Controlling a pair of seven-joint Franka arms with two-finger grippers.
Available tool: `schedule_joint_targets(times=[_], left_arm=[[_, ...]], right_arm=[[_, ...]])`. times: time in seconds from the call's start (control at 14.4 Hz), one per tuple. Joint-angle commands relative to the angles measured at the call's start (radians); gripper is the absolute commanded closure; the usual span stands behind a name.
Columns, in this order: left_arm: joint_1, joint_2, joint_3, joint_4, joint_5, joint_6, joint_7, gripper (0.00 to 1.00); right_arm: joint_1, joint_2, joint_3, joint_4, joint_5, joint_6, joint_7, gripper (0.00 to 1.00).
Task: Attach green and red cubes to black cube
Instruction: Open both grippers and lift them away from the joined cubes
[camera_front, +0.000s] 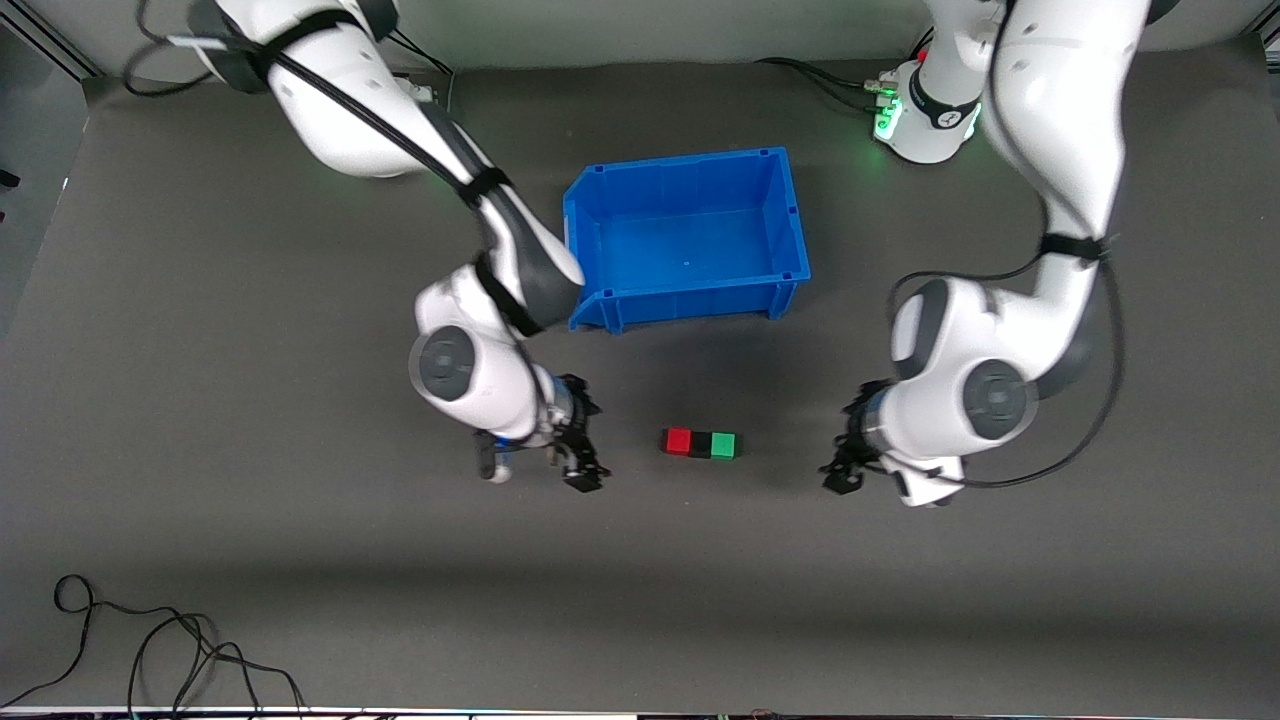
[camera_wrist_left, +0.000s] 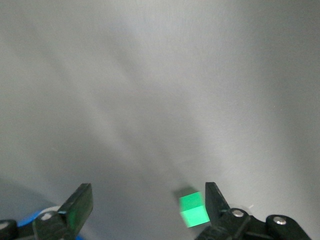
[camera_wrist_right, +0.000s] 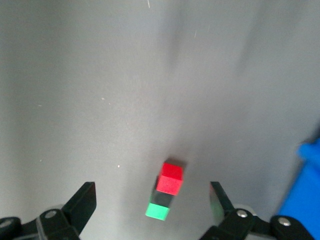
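The red cube (camera_front: 678, 441), the black cube (camera_front: 700, 444) and the green cube (camera_front: 723, 445) lie touching in one row on the grey table, black in the middle, red toward the right arm's end. My right gripper (camera_front: 585, 470) is open and empty beside the red end. My left gripper (camera_front: 843, 472) is open and empty beside the green end. The right wrist view shows the red cube (camera_wrist_right: 170, 178), black cube (camera_wrist_right: 162, 197) and green cube (camera_wrist_right: 158, 211) ahead of the open right gripper (camera_wrist_right: 152, 192). The left wrist view shows only the green cube (camera_wrist_left: 194, 210), by one finger of the open left gripper (camera_wrist_left: 148, 192).
An empty blue bin (camera_front: 680, 165) stands farther from the front camera than the cubes, between the two arms; its edge shows in the right wrist view (camera_wrist_right: 305, 190). Loose black cables (camera_front: 150, 650) lie at the table's near edge, toward the right arm's end.
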Motion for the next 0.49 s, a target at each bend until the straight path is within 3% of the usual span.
schedule_joint_targets(times=[0.0,0.42], left_arm=[[0.054,-0.117,0.002,-0.091,0.077,-0.060,0.254,0.00],[0.191,-0.307,0.004,-0.132,0.150,-0.169,0.687,0.00]], right_arm=[[0.007,-0.130,-0.056,-0.041,-0.043,-0.157,-0.122,0.00],[-0.019,-0.405,-0.074,-0.174,-0.250,-0.330,-0.404,0.00]])
